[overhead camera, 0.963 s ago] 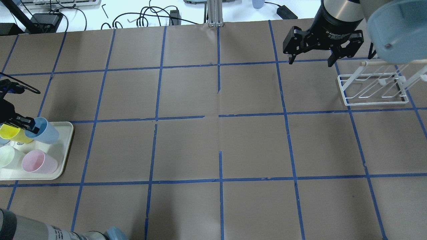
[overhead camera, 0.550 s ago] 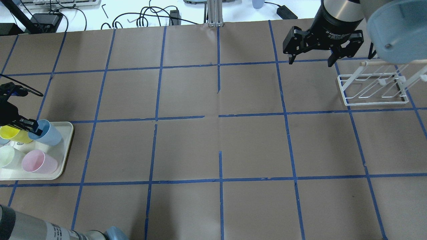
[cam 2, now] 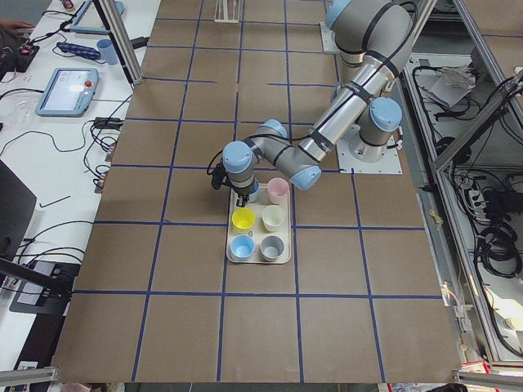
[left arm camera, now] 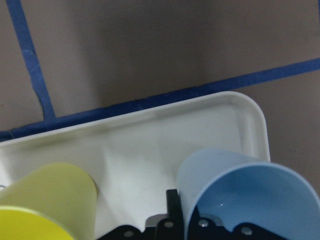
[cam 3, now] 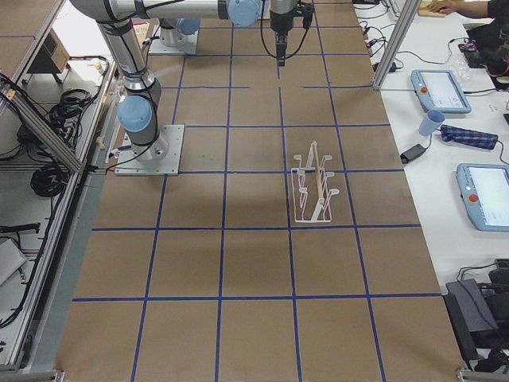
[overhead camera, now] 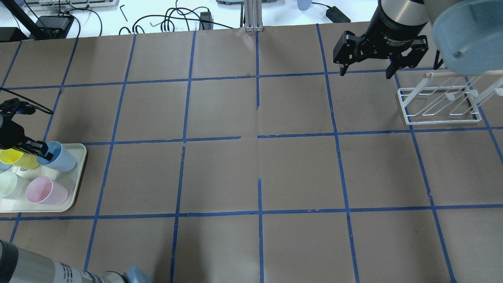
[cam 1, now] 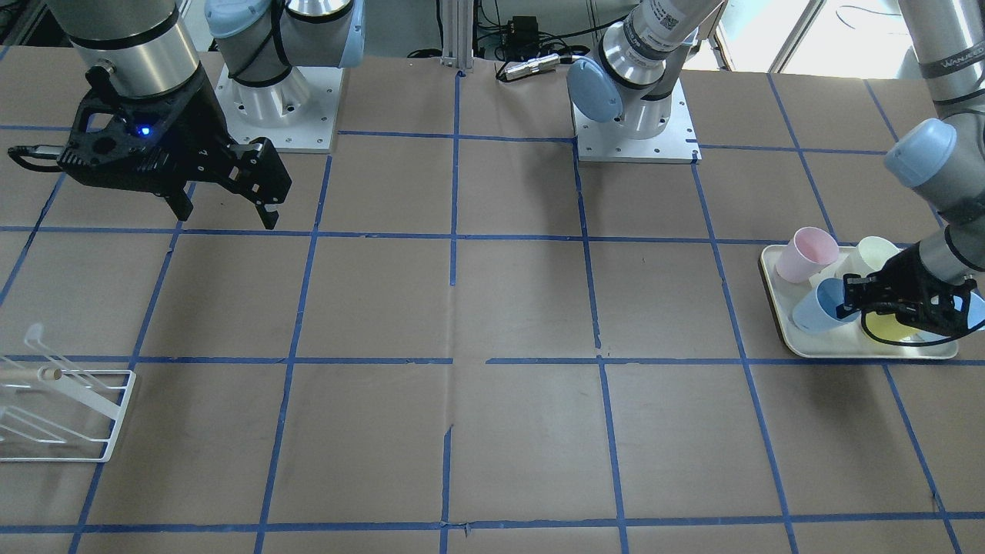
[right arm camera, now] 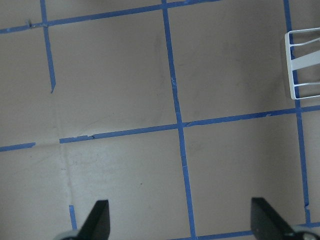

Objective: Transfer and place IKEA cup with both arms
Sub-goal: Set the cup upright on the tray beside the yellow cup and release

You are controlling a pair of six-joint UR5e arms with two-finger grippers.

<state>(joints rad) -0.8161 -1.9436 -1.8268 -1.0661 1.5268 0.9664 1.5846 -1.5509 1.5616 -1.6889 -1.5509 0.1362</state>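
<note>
Over the tray's corner nearest the table's middle, the left gripper is clamped on the rim of the IKEA cup, just beside the yellow cup. The cup is mouth up with its long axis near vertical; I cannot tell whether its base touches the tray. Only the left wrist view shows the outer finger pressed against the cup's wall. Only the exterior left view fully shows a second blue cup and a grey cup, which the overhead view cuts off. The right gripper hangs wide open, holding nothing, near the white rack.
</note>
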